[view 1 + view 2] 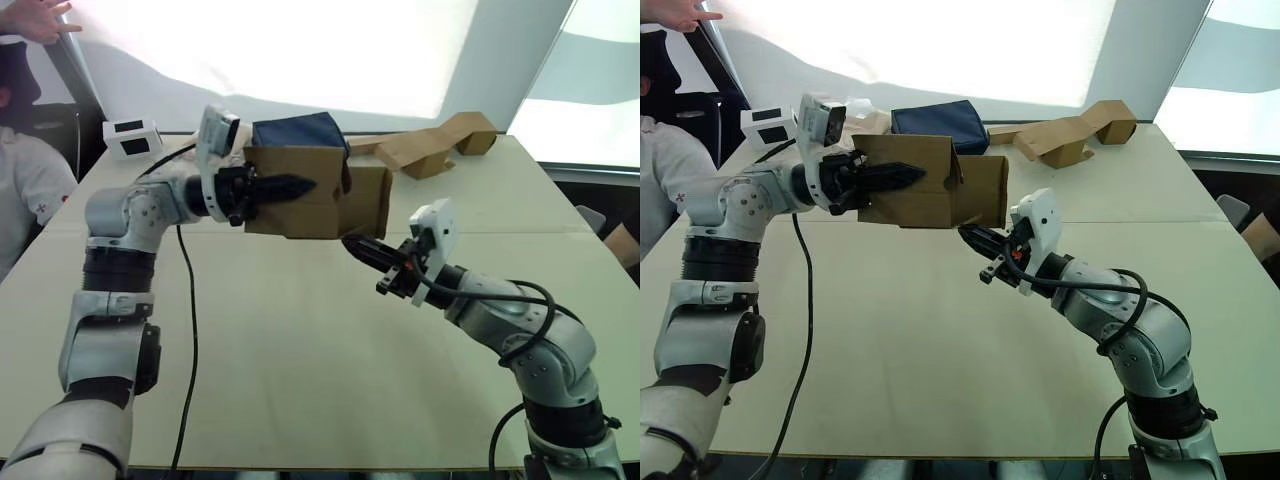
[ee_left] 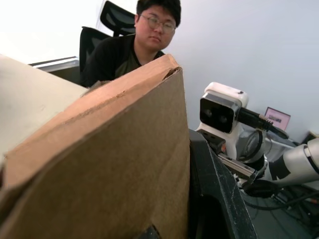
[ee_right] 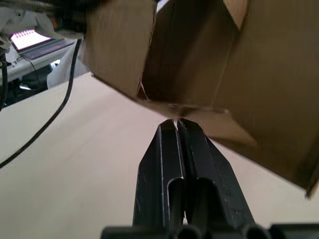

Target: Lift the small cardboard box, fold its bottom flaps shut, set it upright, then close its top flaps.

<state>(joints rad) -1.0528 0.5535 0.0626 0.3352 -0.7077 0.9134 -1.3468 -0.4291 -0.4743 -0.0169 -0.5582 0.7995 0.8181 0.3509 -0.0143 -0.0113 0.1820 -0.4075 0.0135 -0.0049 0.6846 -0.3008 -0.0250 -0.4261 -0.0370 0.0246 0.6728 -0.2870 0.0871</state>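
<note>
Matte table (image 1: 300, 380), left hand (image 1: 290, 187) gripping corrugated box (image 1: 330, 200)

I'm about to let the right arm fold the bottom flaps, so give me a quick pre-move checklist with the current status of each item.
1. Box lifted off the table: ok.
2. Left gripper shut on the box: ok.
3. Right gripper shut, tip just below the open end: ok.
4. Bottom flaps folded shut: not ok, open.
5. Top flaps' state: cannot tell.
6. Person at the table's left edge, apart from the arms: ok.
</note>
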